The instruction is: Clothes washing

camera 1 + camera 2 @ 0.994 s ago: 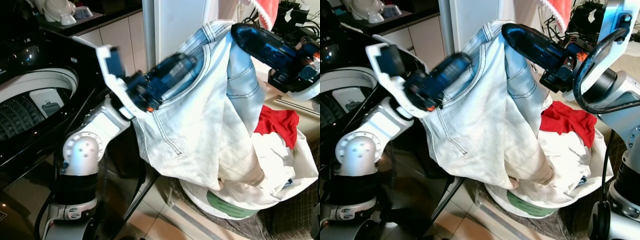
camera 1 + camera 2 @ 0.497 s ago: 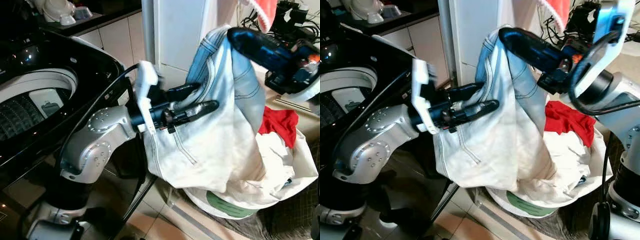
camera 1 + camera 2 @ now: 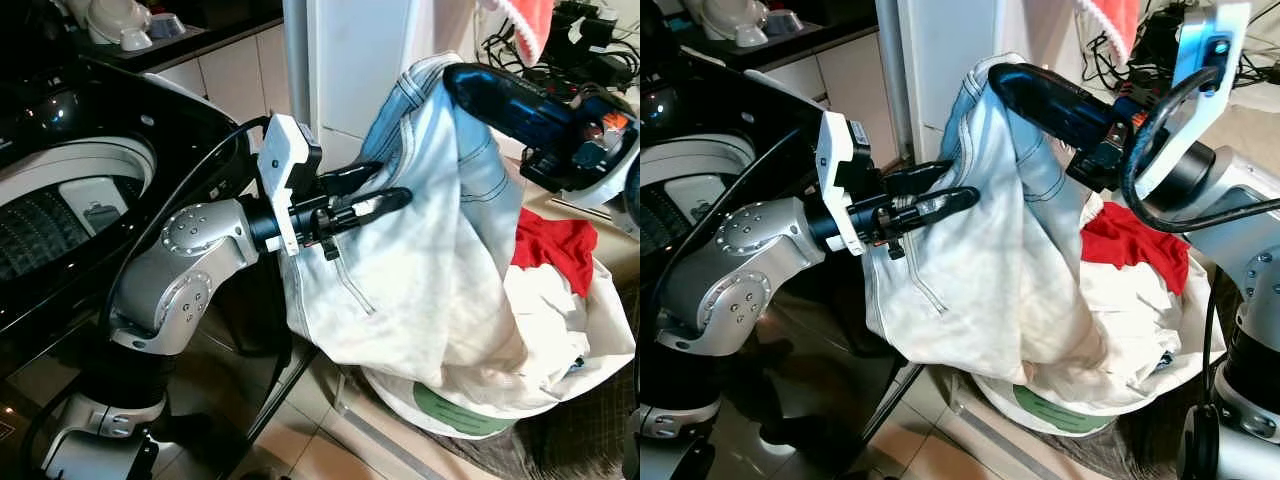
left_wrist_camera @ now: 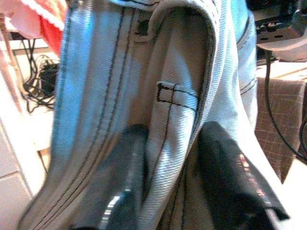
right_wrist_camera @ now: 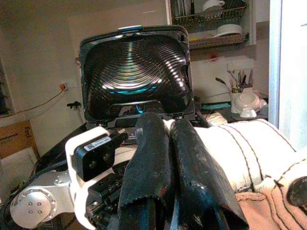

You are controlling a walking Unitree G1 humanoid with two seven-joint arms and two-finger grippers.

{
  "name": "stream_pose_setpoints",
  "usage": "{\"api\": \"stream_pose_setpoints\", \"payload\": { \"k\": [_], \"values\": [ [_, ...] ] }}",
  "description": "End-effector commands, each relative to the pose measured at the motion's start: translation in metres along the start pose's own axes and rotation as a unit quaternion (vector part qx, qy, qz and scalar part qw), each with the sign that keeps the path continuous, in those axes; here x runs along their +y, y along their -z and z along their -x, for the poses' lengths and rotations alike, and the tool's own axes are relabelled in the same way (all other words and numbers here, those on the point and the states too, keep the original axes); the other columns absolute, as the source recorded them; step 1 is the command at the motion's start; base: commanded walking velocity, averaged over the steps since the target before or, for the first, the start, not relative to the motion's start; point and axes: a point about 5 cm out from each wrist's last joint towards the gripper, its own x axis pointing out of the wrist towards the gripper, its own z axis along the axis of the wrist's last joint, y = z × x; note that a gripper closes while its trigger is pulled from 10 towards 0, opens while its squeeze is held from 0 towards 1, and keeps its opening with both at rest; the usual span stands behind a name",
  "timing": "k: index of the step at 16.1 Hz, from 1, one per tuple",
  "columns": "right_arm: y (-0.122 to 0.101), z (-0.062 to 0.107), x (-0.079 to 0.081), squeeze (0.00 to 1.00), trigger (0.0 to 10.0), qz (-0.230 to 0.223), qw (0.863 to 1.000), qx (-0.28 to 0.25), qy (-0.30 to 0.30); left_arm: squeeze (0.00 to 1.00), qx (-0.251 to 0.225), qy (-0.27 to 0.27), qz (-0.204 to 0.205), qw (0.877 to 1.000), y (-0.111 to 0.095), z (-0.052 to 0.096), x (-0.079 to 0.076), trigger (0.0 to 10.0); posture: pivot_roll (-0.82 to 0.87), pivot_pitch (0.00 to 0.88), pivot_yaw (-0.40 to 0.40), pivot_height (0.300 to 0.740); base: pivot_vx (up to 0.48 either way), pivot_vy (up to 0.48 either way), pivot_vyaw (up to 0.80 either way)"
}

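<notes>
Left wrist view: both jaws stand open around a fold of stitched pale denim jeans (image 4: 177,110) above basket (image 3: 470,415).

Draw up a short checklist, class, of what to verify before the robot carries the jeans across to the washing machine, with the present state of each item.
1. Left gripper grips the jeans: not yet, a denim fold sits between its open fingers.
2. Right gripper holds the waistband: ok, fingers pressed together at the raised top.
3. Washing machine lid up: ok, the drum is exposed.
4. Jeans clear of the laundry basket: not ok, the lower end lies in it.
5. Red garment free of the jeans: cannot tell.
</notes>
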Motion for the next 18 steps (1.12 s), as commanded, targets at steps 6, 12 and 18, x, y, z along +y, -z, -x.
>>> {"api": "stream_pose_setpoints", "payload": {
  "k": [6,12,18],
  "values": [
    [-0.009,0.001,0.006,0.0,0.0,0.03,0.999,-0.03,-0.004,0.0,0.023,-0.016,0.014,1.0,0.01,0.0,0.004,0.0,-0.07,0.0,0.073,0.74,0.0,0.0,0.0],
    [-0.005,0.003,0.003,0.0,0.0,0.028,0.999,-0.022,0.007,0.0,0.026,-0.023,0.018,0.999,0.012,0.001,0.004,0.0,-0.07,0.0,0.075,0.74,0.0,0.0,0.0],
    [-0.002,0.003,0.002,0.88,10.0,0.017,1.0,-0.017,0.005,0.0,0.022,-0.053,0.008,0.998,0.01,0.003,0.013,0.0,-0.07,0.0,0.077,0.74,0.0,0.0,0.0]
  ]
}}
